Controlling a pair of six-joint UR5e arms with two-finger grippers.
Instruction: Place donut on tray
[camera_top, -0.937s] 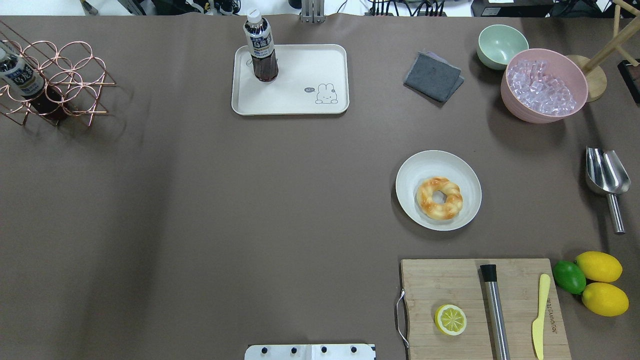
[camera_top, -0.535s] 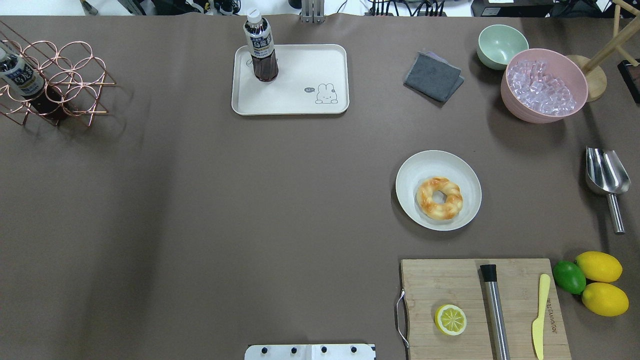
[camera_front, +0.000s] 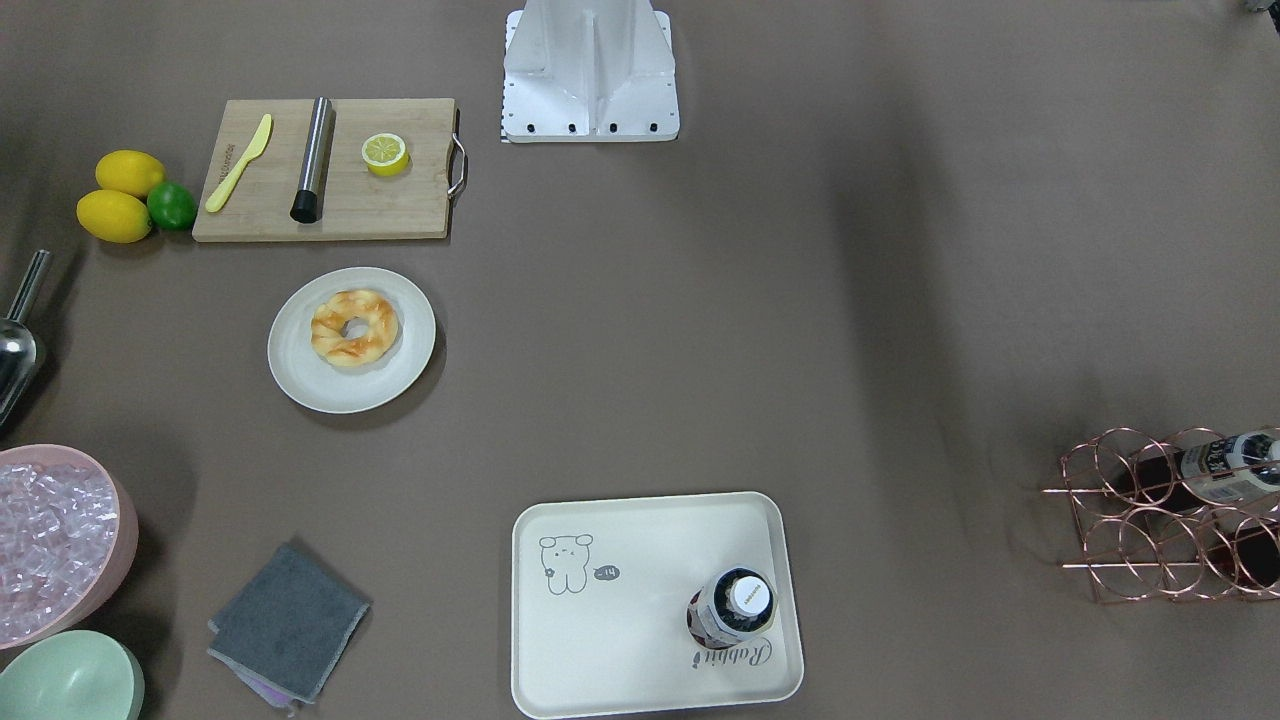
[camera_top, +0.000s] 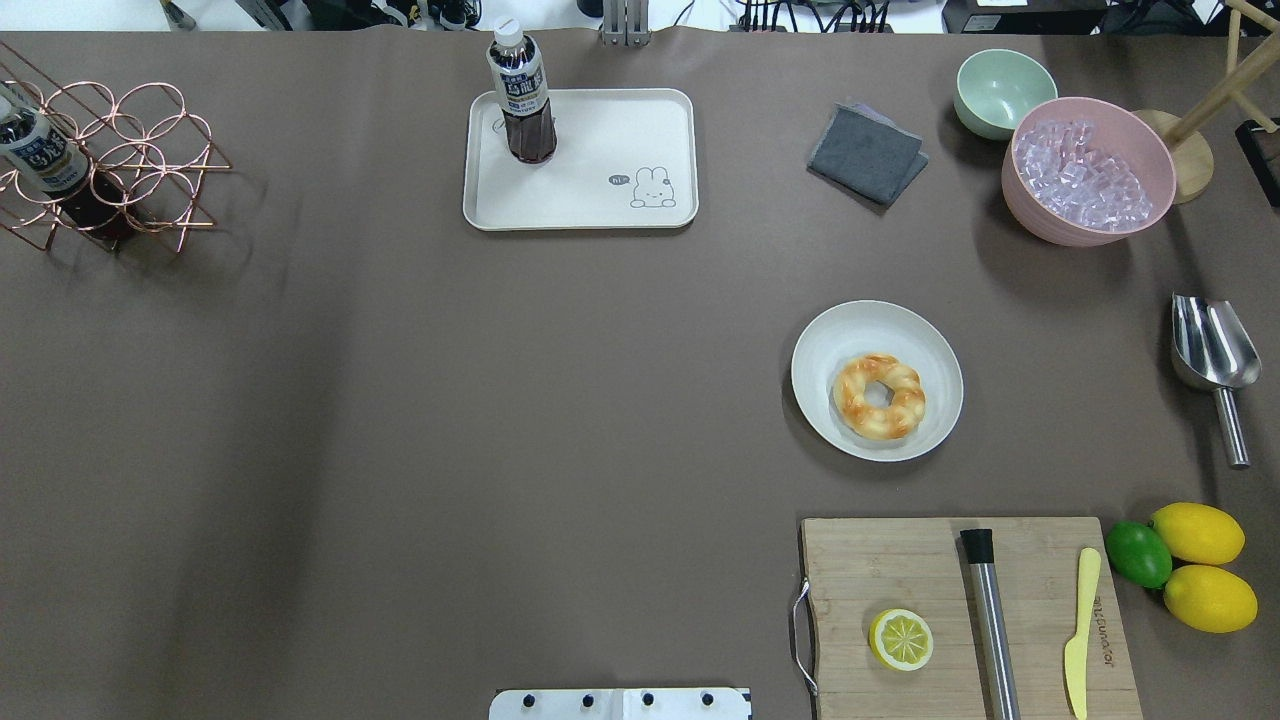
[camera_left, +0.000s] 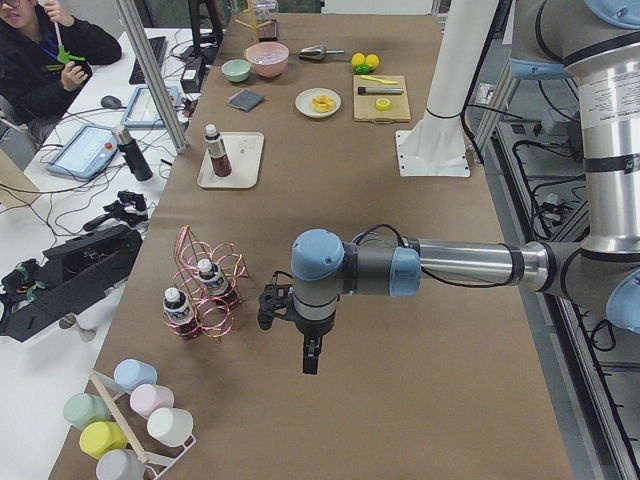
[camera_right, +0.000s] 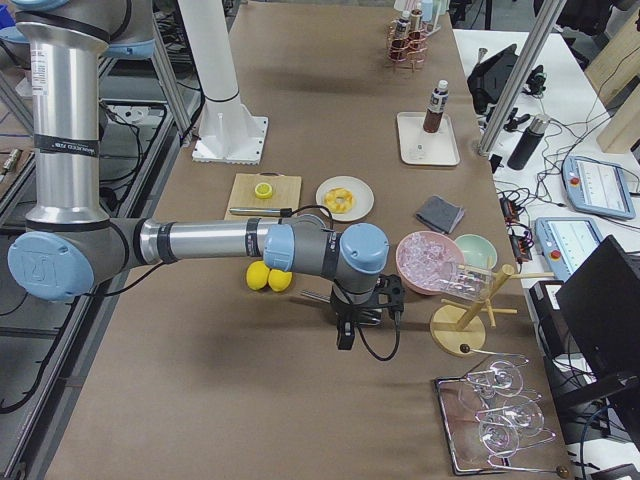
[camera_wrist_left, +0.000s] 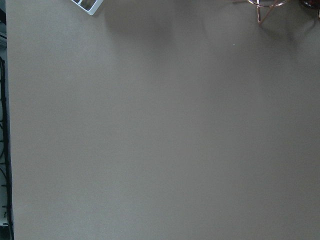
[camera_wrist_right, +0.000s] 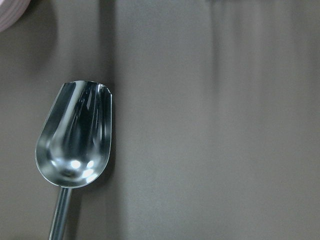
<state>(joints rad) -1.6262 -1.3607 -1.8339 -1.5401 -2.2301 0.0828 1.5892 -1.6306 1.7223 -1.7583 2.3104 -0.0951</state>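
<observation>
The donut (camera_top: 879, 396), golden with orange-brown streaks, lies on a round off-white plate (camera_top: 830, 345) right of the table's middle; it also shows in the front-facing view (camera_front: 354, 327). The cream tray (camera_top: 600, 200) with the rabbit drawing sits at the far middle, with a dark drink bottle (camera_top: 520, 95) upright in its far left corner. My left gripper (camera_left: 310, 355) hangs over bare table near the table's left end, far from both. My right gripper (camera_right: 345, 335) hangs near the table's right end. Both show only in the side views, so I cannot tell if they are open or shut.
A wooden cutting board (camera_top: 900, 570) with a halved lemon (camera_top: 901, 639), a steel muddler (camera_top: 990, 620) and a yellow knife (camera_top: 1080, 630) lies near right. Lemons and a lime (camera_top: 1138, 553), a steel scoop (camera_top: 1212, 350), a pink ice bowl (camera_top: 1088, 170), a green bowl (camera_top: 1003, 90), a grey cloth (camera_top: 866, 152) and a copper rack (camera_top: 110, 165) stand around.
</observation>
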